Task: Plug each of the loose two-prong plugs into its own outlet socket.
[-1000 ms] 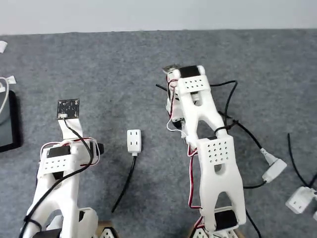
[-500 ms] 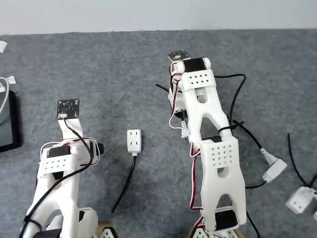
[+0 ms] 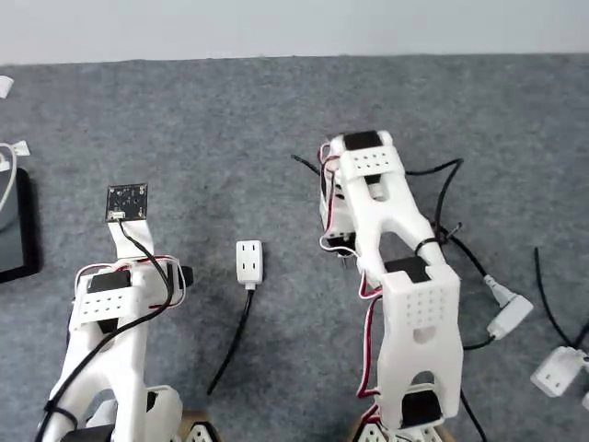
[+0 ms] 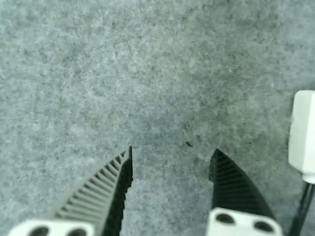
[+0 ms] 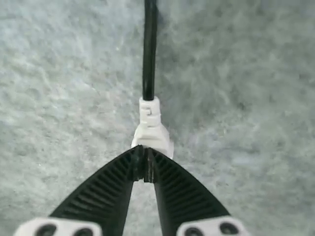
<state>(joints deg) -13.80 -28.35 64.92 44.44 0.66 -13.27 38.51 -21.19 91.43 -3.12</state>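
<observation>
My right gripper (image 5: 145,156) is shut just above a white two-prong plug (image 5: 151,133), whose black cord (image 5: 150,49) runs straight away over the grey carpet. From above, the right arm (image 3: 396,249) covers that plug; a bit of its cord (image 3: 299,164) shows beside the wrist. A white outlet socket (image 3: 248,261) with a black cord lies between the two arms. The same socket (image 4: 304,135) sits just beside my left gripper (image 4: 172,152), which hangs open over bare carpet. A second white plug (image 3: 509,315) and another white socket (image 3: 558,368) lie at the right.
A black flat device (image 3: 14,226) lies at the left edge with small white scraps nearby. Loose black cords (image 3: 451,235) trail around the right arm. The left arm (image 3: 106,304) stands at the lower left. Open carpet stretches across the back.
The right arm has drawn back toward its base and slightly right, its wrist folding in. The left arm and the middle socket have not moved.
</observation>
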